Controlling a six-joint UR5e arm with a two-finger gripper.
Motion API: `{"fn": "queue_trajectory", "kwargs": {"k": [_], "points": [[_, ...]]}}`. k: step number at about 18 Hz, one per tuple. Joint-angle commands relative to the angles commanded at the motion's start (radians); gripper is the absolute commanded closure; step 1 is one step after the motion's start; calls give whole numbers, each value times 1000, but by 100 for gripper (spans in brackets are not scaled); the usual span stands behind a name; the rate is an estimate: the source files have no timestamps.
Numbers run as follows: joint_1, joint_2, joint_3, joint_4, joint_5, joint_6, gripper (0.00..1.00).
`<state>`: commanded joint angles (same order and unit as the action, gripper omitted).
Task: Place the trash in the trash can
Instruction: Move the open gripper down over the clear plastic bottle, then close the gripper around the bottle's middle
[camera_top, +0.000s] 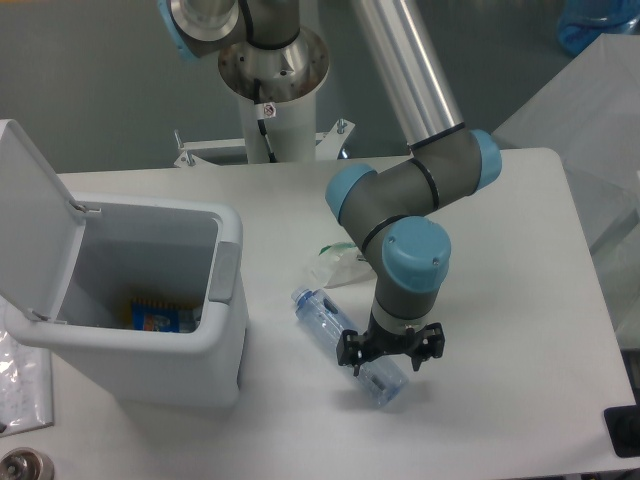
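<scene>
Bottle: we see it lying flat on the table, slanting away from the bin, with its capped end nearer the bin and its far end under our gripper.
Bottle feel: we judge it light, thin-walled and springy; being crushed, it should give under a squeeze, and the smooth plastic may slip or roll.
Bottle hold: we would take it across the narrow width of the body, around the middle, where the creases offer some bite; the tapered cap end looks a poorer choice.
Wrapper: we see it on the table just beyond the bottle, farther from the bin's front than the cap is, and partly hidden behind the arm.
Wrapper feel: we judge it almost weightless, limp and crinkly, so it wants a pinch on a bunched fold that stands up, not on a flat edge.
Gripper: we have it low over the bottle's far end, fingers spread apart and pointing down, holding nothing; whether a finger already touches the plastic we cannot tell.
Bin: we see it standing beside the bottle's cap end, lid tipped back and mouth open, with a blue and yellow packet already at the bottom.
Risk: we expect a pinch near the very end could squirt the bottle sideways.
</scene>
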<state>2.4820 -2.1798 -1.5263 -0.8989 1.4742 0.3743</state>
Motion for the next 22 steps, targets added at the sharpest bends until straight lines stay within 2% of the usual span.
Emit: {"fn": "queue_trajectory", "kwargs": {"k": [2,5,7,9,12,18,22], "points": [[-5,-9,-2,0,0,-18,0],[-14,-25,-2,0,30,-32,19],[-29,-34,3,0,54,-34,36],[-31,-35,8,0,52,-44,49],[-31,-34,15,0,45,-52,62],[-31,-28,43,2,23,-55,64],[-29,-3,115,2,-75,-103,64]]}}
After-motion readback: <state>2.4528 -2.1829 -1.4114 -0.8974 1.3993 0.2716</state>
